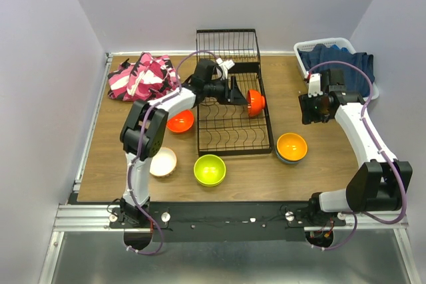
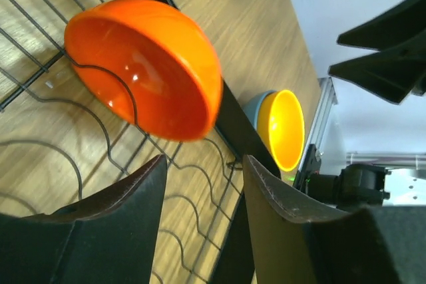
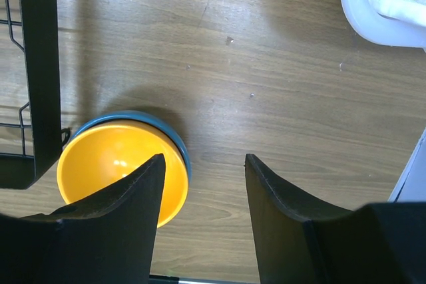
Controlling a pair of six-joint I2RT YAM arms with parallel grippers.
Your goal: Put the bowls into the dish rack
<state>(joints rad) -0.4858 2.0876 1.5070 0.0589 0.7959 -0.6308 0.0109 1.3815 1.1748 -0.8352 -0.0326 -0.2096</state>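
The black wire dish rack (image 1: 229, 134) stands mid-table. A red-orange bowl (image 1: 255, 102) stands on edge among the tines at its right side and is large in the left wrist view (image 2: 146, 64). My left gripper (image 1: 241, 94) is open and empty just short of that bowl, over the rack (image 2: 233, 124). Another red-orange bowl (image 1: 180, 121), a cream-white bowl (image 1: 163, 162) and a lime green bowl (image 1: 210, 169) sit on the table. An orange bowl (image 1: 291, 145) is nested in a blue bowl (image 3: 178, 147). My right gripper (image 1: 311, 110) is open and empty above the table, right of the orange bowl (image 3: 113, 171).
A white basket (image 1: 333, 46) with dark blue cloth stands at the back right; its rim shows in the right wrist view (image 3: 373, 11). A pink striped cloth (image 1: 143, 74) lies at the back left. Walls close in the table on three sides.
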